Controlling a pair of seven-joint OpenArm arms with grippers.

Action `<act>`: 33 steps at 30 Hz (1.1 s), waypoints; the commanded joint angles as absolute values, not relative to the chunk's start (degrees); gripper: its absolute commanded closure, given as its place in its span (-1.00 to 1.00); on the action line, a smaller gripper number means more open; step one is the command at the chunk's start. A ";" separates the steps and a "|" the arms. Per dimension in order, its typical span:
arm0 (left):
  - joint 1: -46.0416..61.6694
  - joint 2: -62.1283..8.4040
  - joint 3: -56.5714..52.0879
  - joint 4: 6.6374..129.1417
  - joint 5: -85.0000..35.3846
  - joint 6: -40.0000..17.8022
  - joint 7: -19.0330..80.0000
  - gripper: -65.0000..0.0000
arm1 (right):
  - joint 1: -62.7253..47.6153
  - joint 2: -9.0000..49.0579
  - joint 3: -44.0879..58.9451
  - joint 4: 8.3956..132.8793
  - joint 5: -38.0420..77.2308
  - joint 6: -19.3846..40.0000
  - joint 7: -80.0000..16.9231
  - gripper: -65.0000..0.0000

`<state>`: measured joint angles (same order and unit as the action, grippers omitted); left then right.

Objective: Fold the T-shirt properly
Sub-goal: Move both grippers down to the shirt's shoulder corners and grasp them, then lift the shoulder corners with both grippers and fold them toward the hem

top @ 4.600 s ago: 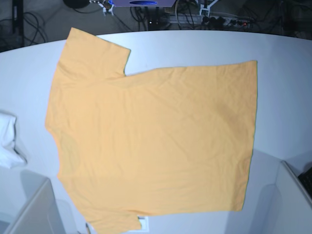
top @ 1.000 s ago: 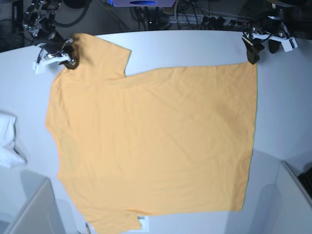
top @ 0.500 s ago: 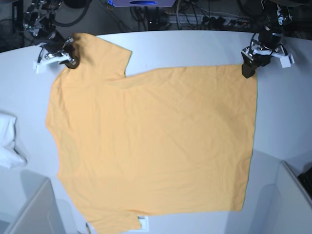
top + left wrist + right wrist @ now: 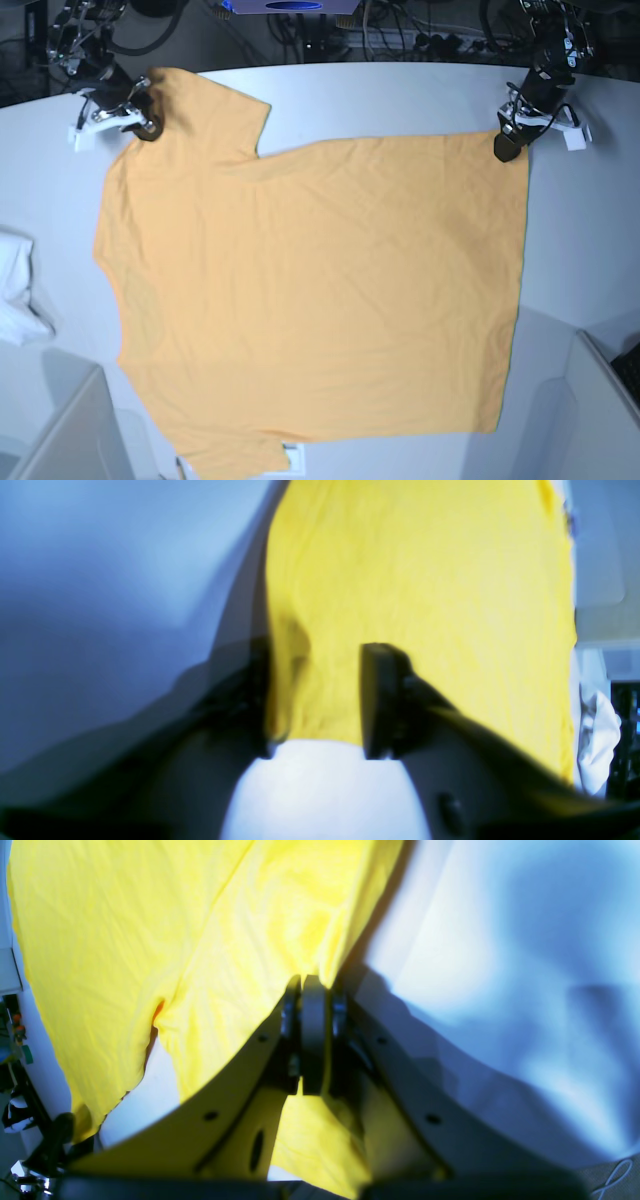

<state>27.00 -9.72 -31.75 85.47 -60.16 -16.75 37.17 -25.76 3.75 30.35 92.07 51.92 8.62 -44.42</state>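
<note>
While the T-shirt (image 4: 310, 290) is spread flat across mid-frame, its upper-left sleeve is clamped by the right gripper (image 4: 310, 995) and its upper-right hem corner is straddled by the half-closed left gripper (image 4: 320, 700), so both layers should be pinched fully before lifting.

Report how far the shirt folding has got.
Done: the T-shirt lies spread flat on the table, no fold made. In hand: the right gripper is shut on the far sleeve; the left gripper straddles the far hem corner, jaws not fully closed. Left: finish that grip, then make every fold.
</note>
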 commanded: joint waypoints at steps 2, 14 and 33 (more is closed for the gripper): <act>27.74 -10.07 -31.60 85.49 -58.51 -15.52 39.25 0.81 | -26.15 4.26 30.37 92.26 50.42 7.78 -45.23 1.00; 31.69 -11.82 -32.13 92.88 -58.42 -15.52 39.16 1.00 | -28.18 3.74 32.40 94.46 50.86 7.78 -45.23 1.00; 40.40 -13.14 -32.22 106.42 -58.33 -15.34 39.08 1.00 | -36.44 1.27 31.87 110.81 50.95 7.69 -45.32 1.00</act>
